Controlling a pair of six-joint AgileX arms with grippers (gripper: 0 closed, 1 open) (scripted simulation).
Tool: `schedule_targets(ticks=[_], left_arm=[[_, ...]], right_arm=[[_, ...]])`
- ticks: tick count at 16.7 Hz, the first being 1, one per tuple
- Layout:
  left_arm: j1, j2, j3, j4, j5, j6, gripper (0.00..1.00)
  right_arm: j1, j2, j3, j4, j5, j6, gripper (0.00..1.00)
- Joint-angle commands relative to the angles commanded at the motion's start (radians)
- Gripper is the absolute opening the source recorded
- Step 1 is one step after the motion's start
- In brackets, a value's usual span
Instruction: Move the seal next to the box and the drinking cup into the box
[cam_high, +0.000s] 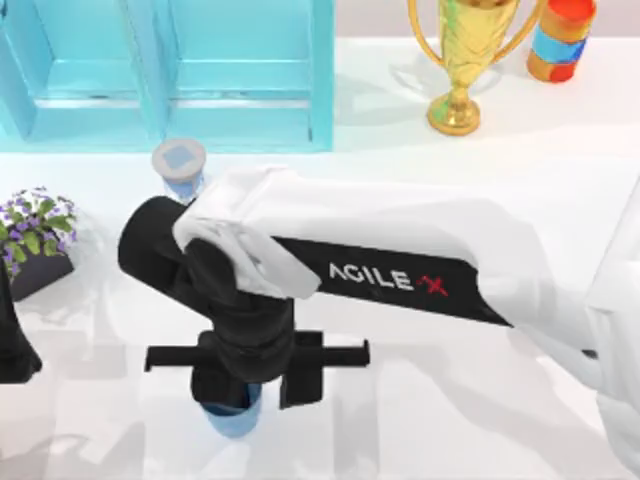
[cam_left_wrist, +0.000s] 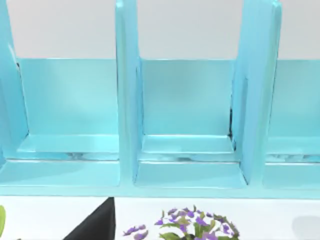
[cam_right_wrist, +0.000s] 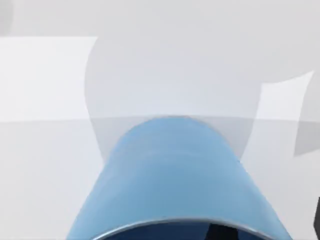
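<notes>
The right arm (cam_high: 400, 270) stretches across the middle of the table (cam_high: 450, 420), blocking passage there. A flower pot (cam_high: 35, 240) crowds the left edge, a trophy (cam_high: 462, 60) and striped cylinder (cam_high: 562, 38) the far right. Bare table lies near right.

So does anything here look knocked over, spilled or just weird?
Nothing looks spilled or broken. The trophy, striped cylinder and flower pot stand upright. The right gripper is over the blue cup at the table's front; the wrist view shows the cup intact. A small grey-topped thing stands by the box.
</notes>
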Motion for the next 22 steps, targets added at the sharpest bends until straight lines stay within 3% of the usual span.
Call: schedule_targets(ticks=[2,3,13,22], left_arm=[[0.0,0.0,0.0,0.0,0.0,0.0,1.0],[0.0,0.0,0.0,0.0,0.0,0.0,1.0],[0.0,0.0,0.0,0.0,0.0,0.0,1.0],[0.0,0.0,0.0,0.0,0.0,0.0,1.0]], right_arm=[[0.0,0.0,0.0,0.0,0.0,0.0,0.02],[0.0,0.0,0.0,0.0,0.0,0.0,0.0],[-0.006,-0.017,-0.011,-0.008,0.0,-0.011,0.0],[-0.133,-0.381,-0.2,-0.173,-0.003,-0.138,0.0]])
